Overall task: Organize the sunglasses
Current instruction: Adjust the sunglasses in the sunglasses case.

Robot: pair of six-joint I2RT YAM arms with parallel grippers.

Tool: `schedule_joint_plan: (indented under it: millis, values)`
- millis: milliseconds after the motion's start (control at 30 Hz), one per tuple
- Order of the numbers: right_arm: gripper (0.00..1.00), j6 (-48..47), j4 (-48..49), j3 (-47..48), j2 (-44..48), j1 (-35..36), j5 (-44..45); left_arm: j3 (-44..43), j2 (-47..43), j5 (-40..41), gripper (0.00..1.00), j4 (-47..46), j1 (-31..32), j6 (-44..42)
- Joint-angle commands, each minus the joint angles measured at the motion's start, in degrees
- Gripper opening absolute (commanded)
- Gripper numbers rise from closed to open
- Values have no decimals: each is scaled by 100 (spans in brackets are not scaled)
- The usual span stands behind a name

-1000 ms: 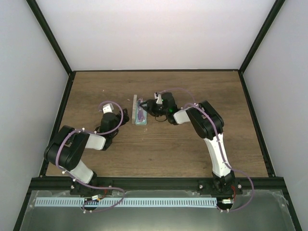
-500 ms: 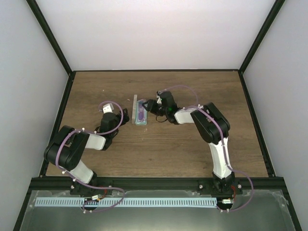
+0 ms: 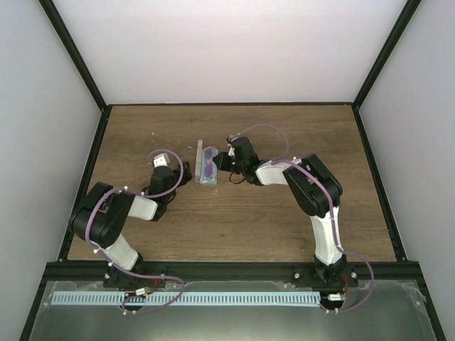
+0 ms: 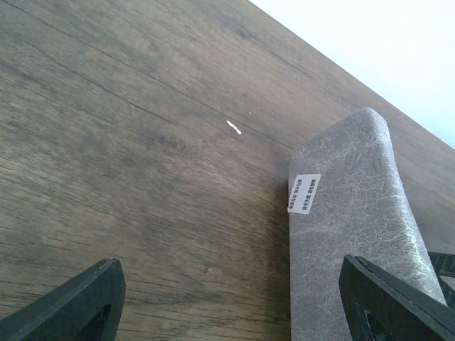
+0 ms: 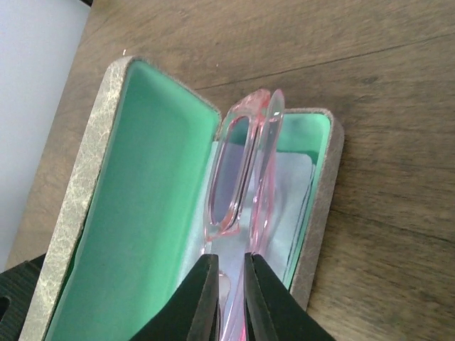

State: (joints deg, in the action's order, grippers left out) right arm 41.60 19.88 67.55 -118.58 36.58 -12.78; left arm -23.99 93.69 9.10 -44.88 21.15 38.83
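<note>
Your right gripper [image 5: 231, 288] pinches the pink sunglasses [image 5: 242, 156] near their middle, held on edge over the blue cloth [image 5: 293, 199] in the open grey case [image 5: 135, 185]. Your left gripper [image 4: 231, 288] gapes wide beside the case's outer shell, its fingertips in full view.

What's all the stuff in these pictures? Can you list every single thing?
sunglasses: one, pink, standing on edge in the open case
case: one, grey outside and green inside, open, around the middle of the table
cloth: one, light blue, lying in the case by the sunglasses
label: one, white, stuck on the case's grey outside
table: one, brown wood, under everything
left claw: one, black, open, beside the case's grey outside
right claw: one, black, pinching the sunglasses over the case
</note>
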Motion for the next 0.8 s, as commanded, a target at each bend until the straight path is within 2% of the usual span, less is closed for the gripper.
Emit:
schedule_joint_plan:
  millis: [0, 500, 767]
  values:
    - [11, -214, -18, 199, 2, 69, -293, -124, 140, -50, 84, -221, 11, 46]
    - [8, -294, 333, -58, -14, 144, -903, -177, 242, -10, 84, -172, 8, 7]
    - [9, -294, 232, -66, -138, 141, -499, -159, 172, -6, 84, -155, 7, -11]
